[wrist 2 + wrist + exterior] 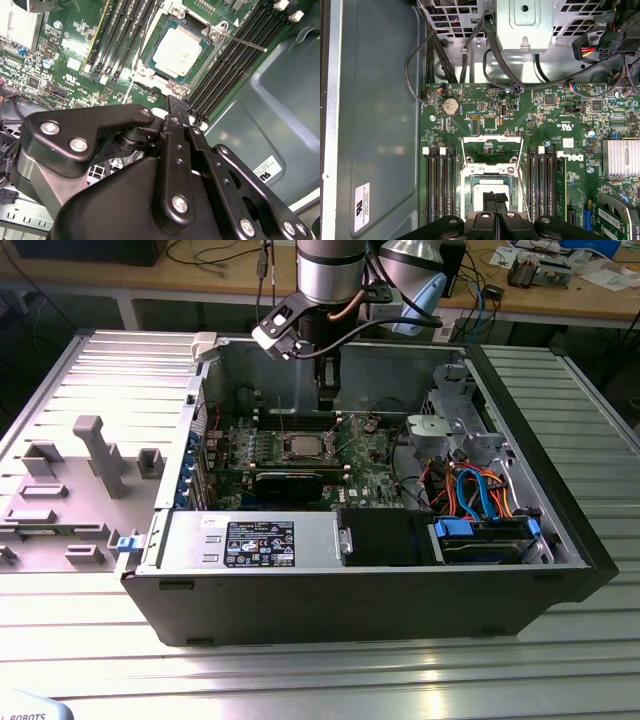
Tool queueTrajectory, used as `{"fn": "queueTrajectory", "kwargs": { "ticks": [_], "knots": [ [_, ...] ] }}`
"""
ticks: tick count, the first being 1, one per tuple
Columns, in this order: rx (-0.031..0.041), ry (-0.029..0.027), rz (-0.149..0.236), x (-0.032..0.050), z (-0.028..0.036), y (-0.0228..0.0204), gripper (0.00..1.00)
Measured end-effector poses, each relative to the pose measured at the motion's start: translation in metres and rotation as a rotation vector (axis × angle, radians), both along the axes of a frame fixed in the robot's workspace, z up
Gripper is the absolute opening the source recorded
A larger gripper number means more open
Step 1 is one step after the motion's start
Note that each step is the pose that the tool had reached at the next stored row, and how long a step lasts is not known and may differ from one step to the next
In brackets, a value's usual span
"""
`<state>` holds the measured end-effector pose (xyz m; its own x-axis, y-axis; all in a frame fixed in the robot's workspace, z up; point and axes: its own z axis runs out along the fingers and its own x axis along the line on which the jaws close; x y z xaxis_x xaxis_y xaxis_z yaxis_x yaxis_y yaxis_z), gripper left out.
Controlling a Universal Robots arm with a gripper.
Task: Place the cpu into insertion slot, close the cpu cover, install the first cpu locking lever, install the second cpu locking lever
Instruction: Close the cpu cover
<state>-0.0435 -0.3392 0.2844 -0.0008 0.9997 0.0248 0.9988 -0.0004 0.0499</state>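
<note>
Silver cpu in insertion slot, jaws above

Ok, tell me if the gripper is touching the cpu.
Apart. In the second wrist view the cpu shows its whole top bare; the gripper ends short of it.

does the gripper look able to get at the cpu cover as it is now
Probably yes: the gripper hangs just above the cpu, and the cover stands open right next to it, with nothing between them.
</note>
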Motion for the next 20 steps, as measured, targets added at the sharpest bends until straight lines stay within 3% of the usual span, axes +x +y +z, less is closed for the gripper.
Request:
{"fn": "queueTrajectory", "kwargs": {
  "ticks": [4, 20],
  "knots": [
    [0.0000, 0.0000, 0.000, 0.0042, 0.0000, 0.0000, 0.11],
    [0.0001, -0.0001, 0.000, 0.0067, -0.0004, 0.0001, 0.11]
  ]
}}
